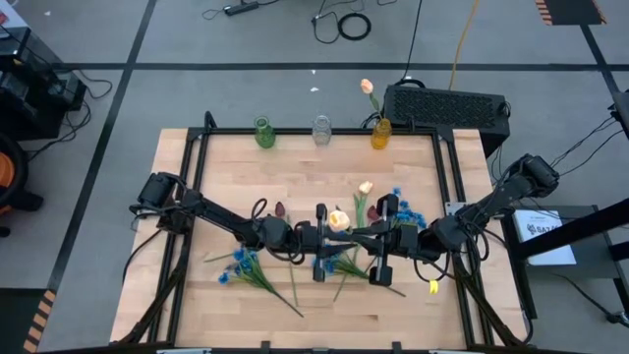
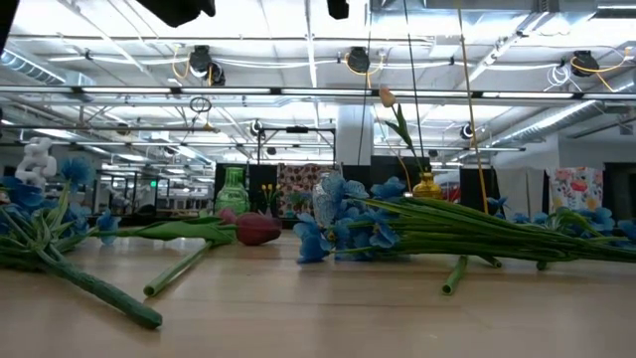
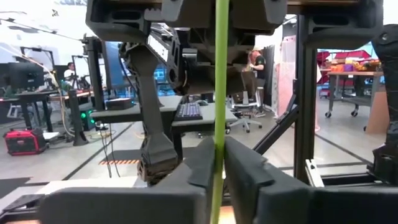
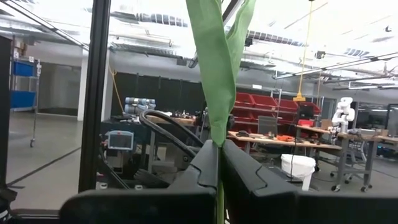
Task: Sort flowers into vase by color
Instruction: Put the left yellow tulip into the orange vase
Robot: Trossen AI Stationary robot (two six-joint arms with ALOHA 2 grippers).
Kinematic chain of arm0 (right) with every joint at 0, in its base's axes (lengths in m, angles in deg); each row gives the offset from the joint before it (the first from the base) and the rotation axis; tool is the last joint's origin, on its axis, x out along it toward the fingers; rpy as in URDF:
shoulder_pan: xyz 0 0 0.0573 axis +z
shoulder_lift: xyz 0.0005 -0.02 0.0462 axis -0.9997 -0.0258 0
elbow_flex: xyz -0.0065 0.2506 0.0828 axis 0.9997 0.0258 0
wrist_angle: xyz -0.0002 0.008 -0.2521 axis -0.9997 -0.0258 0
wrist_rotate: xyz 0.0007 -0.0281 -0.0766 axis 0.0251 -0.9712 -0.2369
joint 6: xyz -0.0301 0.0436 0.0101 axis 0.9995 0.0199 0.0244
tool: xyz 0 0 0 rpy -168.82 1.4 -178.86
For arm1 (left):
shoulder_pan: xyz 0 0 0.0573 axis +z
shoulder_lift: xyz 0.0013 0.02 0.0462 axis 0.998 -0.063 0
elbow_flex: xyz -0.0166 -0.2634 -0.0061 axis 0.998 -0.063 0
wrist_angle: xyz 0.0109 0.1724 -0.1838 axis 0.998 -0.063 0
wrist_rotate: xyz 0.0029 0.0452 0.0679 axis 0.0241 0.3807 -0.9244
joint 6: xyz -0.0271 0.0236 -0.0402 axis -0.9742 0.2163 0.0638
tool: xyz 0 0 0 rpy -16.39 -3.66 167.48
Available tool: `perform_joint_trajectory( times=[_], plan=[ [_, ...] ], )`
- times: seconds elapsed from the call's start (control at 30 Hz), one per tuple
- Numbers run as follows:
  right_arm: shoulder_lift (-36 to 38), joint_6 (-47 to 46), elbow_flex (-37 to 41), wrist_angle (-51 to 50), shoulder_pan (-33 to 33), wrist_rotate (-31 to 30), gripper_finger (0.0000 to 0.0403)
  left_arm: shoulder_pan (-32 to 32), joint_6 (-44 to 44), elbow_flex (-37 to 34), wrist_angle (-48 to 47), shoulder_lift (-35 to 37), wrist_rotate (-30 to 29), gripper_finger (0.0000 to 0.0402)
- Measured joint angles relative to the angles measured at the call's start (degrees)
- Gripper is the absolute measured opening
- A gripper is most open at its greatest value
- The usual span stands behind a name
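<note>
Both arms meet over the table's middle, lifted off the board. My left gripper (image 1: 319, 241) (image 3: 217, 163) and my right gripper (image 1: 381, 246) (image 4: 219, 167) are each shut on a green stem. A cream-yellow tulip (image 1: 338, 220) sits between them; it looks like one flower held by both. Loose flowers lie flat on the board: a blue bunch (image 1: 241, 264) (image 2: 343, 224), a dark red tulip (image 1: 280, 209) (image 2: 256, 229), another cream tulip (image 1: 365, 187) and more blue blossoms (image 1: 398, 211). At the far edge stand a green vase (image 1: 263, 133), a clear vase (image 1: 321, 130) and a yellow vase (image 1: 380, 134). My left gripper pinches a thin green stem (image 3: 219, 124) between its two fingers, which lie across it. The stem runs on past the fingers in front of the other arm's gripper and is lifted clear of the table. My right gripper pinches a green stem between its two fingers, just below a broad green leaf (image 4: 217, 74) that stands out beyond the fingertips. The fingers lie across the stem, which is off the table.
The yellow vase holds one cream-orange tulip (image 1: 367, 87) (image 2: 387, 96). A small yellow bit (image 1: 433, 287) lies near the right arm. A black case (image 1: 447, 106) stands behind the far right corner. The metal frame (image 1: 197, 157) borders the board. Bare wood shows along the near edge.
</note>
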Motion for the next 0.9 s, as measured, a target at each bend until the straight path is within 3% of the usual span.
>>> perform_joint_trajectory(
  times=[0.1, 0.27, 0.63, 0.9],
  plan=[
    [0.0, 0.0, 0.0, -0.4, 0.0, 0.0, 0.0000, 0.0, 1.4, 0.0, -0.4, 0.0, 0.0, 0.0011],
    [0.2, 0.5, 0.0, -2.9, 0.0, -0.5, 0.0007, 0.0, 2.6, 0.0, -4.8, 1.1, 0.0, 0.0012],
    [5.6, -2.8, 0.0, -13.0, 2.4, -4.5, 0.0150, 0.6, 2.3, 0.0, -28.6, 12.6, 0.0, 0.0013],
    [6.3, -6.8, 0.0, -14.3, 2.9, -4.3, 0.0187, 0.6, -0.4, 0.0, -41.4, 17.7, 0.0, 0.0013]
  ],
)
